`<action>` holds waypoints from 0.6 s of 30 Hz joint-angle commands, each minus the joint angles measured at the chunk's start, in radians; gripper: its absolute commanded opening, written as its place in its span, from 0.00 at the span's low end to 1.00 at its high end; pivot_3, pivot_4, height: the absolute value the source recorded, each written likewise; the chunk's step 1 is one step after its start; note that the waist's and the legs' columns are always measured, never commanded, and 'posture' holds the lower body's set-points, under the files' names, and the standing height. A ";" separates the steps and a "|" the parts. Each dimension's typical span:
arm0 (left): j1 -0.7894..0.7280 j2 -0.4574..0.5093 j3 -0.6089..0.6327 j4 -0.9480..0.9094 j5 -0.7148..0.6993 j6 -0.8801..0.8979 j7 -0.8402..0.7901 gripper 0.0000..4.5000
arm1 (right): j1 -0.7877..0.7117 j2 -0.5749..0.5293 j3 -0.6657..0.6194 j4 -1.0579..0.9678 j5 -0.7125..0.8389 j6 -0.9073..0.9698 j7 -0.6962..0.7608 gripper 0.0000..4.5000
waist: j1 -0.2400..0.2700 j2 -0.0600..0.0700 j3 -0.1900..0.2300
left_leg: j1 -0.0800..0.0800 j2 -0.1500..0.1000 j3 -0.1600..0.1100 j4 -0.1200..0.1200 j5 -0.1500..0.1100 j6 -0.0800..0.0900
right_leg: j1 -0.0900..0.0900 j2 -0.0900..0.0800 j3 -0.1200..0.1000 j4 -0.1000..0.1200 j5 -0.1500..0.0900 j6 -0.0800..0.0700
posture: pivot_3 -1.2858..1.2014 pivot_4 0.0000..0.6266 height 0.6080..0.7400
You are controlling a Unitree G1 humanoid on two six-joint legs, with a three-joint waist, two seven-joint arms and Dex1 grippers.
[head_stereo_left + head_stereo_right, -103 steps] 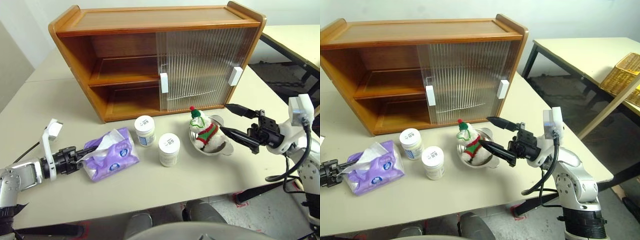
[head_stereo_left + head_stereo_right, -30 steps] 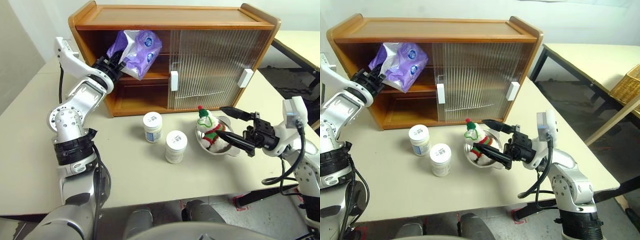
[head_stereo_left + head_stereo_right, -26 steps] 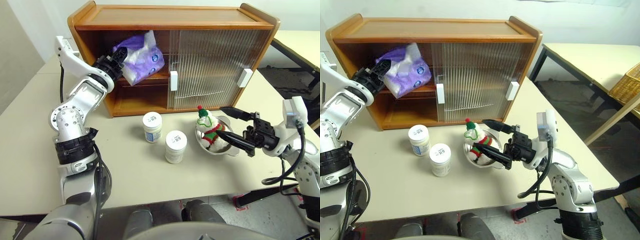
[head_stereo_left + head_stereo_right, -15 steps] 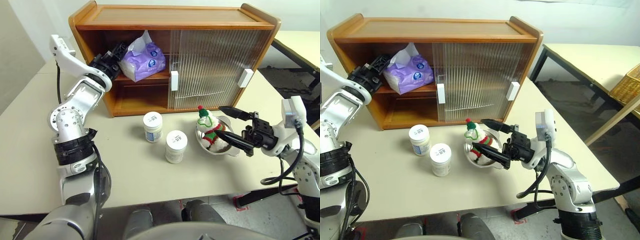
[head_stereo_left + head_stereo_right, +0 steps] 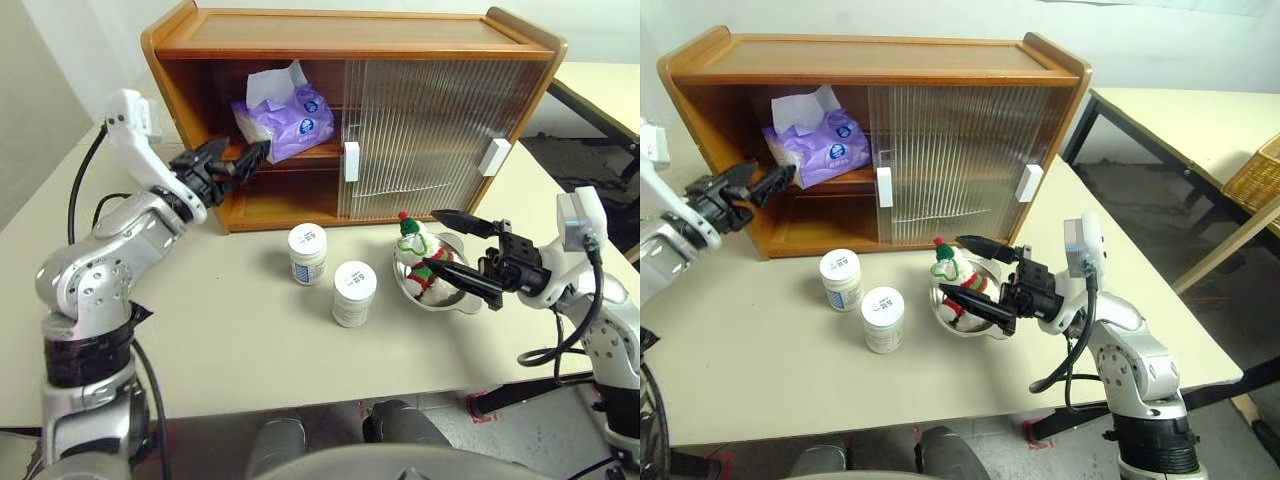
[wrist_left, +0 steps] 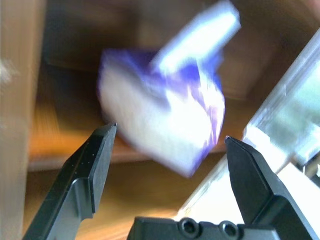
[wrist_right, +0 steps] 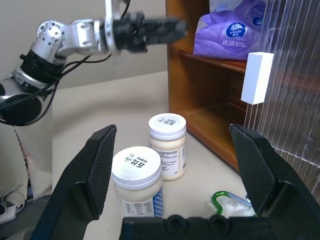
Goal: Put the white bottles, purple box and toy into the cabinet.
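Observation:
The purple box [image 5: 286, 114] lies on the upper shelf of the cabinet [image 5: 350, 36], in its open left half. My left gripper [image 5: 250, 160] is open and empty just in front of that shelf, clear of the box [image 6: 170, 110]. Two white bottles [image 5: 307, 252] [image 5: 354, 293] stand upright on the table before the cabinet. The toy [image 5: 414, 254] sits in a steel bowl [image 5: 447, 296] to their right. My right gripper [image 5: 433, 240] is open, its fingers on either side of the toy, gripping nothing.
Ribbed sliding doors [image 5: 430, 135] cover the cabinet's right half; the lower left shelf is bare. A second table [image 5: 1180, 110] with a wicker basket [image 5: 1255, 160] stands at the right. The near table edge runs well in front of the bottles.
My left gripper opened and let go of the purple box, which settled flat on the upper shelf. The gripper then drew back out of the cabinet and sank a little. The right arm stayed still.

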 commanded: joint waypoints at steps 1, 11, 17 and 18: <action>0.031 0.019 -0.008 -0.038 0.017 -0.028 -0.110 0.90 | -0.006 -0.007 0.001 0.014 -0.001 0.000 0.011 1.00 | 0.003 0.000 0.000 | 0.000 0.000 0.000 0.000 0.000 0.000 | 0.000 0.000 0.000 0.000 0.000 0.000 | 0.47 0.04 1.00; 0.021 0.048 -0.096 -0.041 0.099 -0.092 -0.332 0.14 | -0.004 0.001 0.011 0.024 -0.017 -0.017 0.030 1.00 | 0.006 0.001 0.000 | -0.001 0.001 0.000 -0.001 -0.002 0.000 | -0.003 0.000 0.000 0.000 -0.001 -0.003 | 0.46 0.03 1.00; -0.054 -0.023 -0.175 0.081 0.239 -0.131 -0.293 0.01 | 0.020 0.003 0.003 0.033 -0.026 -0.045 0.042 1.00 | 0.006 0.001 -0.001 | -0.001 0.001 0.000 -0.001 -0.002 0.000 | -0.003 0.000 0.000 0.000 -0.001 -0.002 | 0.45 0.02 1.00; -0.067 -0.036 -0.178 0.103 0.262 -0.143 -0.289 0.01 | 0.025 0.003 0.003 0.033 -0.026 -0.050 0.044 1.00 | 0.005 0.001 -0.001 | -0.001 0.001 0.000 -0.001 -0.002 0.000 | -0.002 0.000 0.000 0.000 -0.001 -0.002 | 0.45 0.02 1.00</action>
